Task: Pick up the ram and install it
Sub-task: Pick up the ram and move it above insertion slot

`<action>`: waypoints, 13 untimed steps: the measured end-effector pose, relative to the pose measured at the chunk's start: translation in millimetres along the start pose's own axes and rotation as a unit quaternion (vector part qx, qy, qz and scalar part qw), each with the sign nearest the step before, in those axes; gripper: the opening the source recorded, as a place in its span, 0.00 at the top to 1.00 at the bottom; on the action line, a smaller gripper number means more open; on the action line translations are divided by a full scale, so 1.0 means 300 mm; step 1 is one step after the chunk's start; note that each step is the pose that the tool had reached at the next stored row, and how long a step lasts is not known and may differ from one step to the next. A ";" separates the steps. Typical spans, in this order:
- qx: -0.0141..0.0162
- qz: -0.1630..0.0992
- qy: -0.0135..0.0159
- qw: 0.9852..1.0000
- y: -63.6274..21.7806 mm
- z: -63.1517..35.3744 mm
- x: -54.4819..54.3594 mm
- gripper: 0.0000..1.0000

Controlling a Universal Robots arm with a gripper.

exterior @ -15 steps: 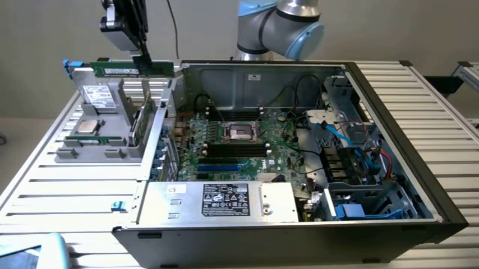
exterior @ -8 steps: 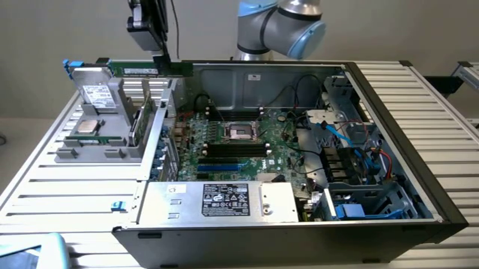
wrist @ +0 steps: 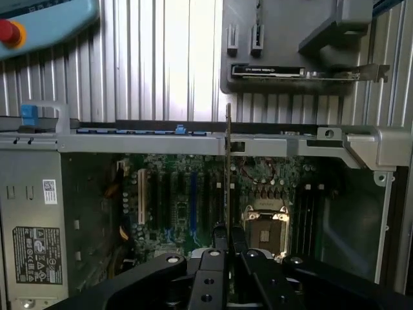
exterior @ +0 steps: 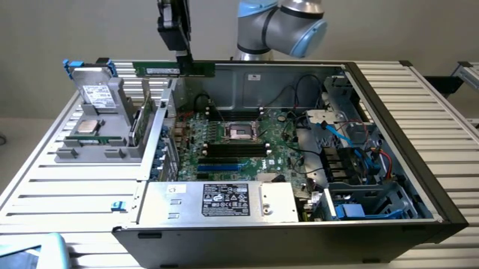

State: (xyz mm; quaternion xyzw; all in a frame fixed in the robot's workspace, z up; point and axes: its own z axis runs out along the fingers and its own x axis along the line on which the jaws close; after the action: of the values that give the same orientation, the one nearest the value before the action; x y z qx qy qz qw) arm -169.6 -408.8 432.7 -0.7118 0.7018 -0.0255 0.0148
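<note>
The ram [exterior: 174, 69] is a long green stick with a white label, held level in the air above the back left corner of the open computer case [exterior: 389, 134]. My gripper [exterior: 182, 58] is shut on it from above, near its middle. In the wrist view the ram [wrist: 228, 161] appears edge-on as a thin line running out from between my fingers [wrist: 221, 237], over the motherboard [wrist: 187, 194]. The black memory slots [exterior: 235, 149] lie below and toward the exterior view's right of the ram, beside the processor socket [exterior: 241, 131].
A grey holder [exterior: 101, 147] on the exterior view's left carries a boxy drive with blue tabs [exterior: 96, 84] and a silver chip [exterior: 89, 125]. The power supply [exterior: 217, 200] fills the case's near side, cables and drive bays [exterior: 351, 145] its right. A teach pendant [wrist: 45, 22] lies on the slatted table.
</note>
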 end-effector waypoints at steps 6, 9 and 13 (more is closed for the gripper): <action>0.000 0.000 0.000 1.000 -0.090 0.010 0.000 0.86; 0.000 0.000 0.000 1.000 -0.134 0.017 -0.006 0.86; 0.000 0.000 0.002 1.000 -0.181 0.022 -0.023 0.86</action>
State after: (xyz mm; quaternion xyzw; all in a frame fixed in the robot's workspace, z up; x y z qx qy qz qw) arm -114.9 -401.1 429.2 -0.7118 0.7017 -0.0273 0.0130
